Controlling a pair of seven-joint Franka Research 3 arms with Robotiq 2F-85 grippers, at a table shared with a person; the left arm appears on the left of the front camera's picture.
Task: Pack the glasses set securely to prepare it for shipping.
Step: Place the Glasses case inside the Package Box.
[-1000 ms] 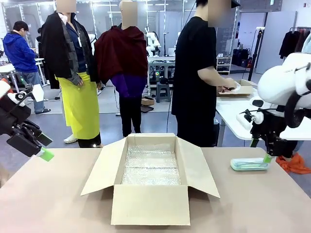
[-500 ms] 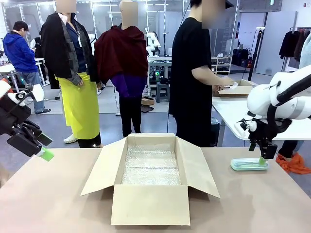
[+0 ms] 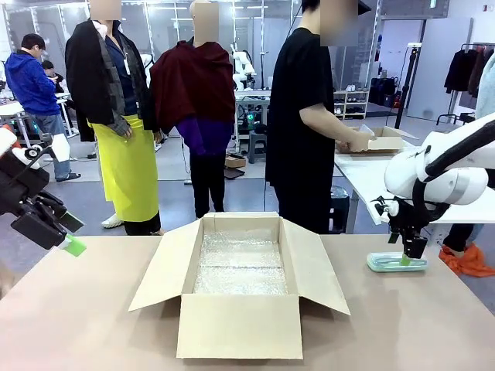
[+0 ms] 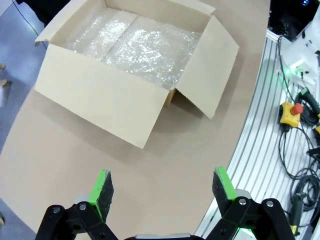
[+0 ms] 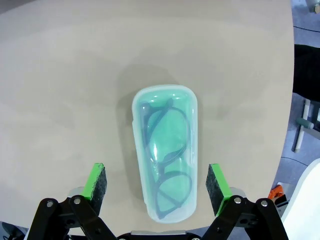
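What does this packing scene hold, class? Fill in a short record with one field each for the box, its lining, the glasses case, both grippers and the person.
Box: cardboard box, flaps open, mid-table
Lining: bubble wrap covering the box floor
Case: mint-green glasses case, flat on the table to the robot's right of the box, dark glasses inside
Right gripper: right gripper open, a pad on either side of the case, not touching it
Left gripper: left gripper open, holding nothing, raised at the table's left side
Person: person at the far side, turned toward another table
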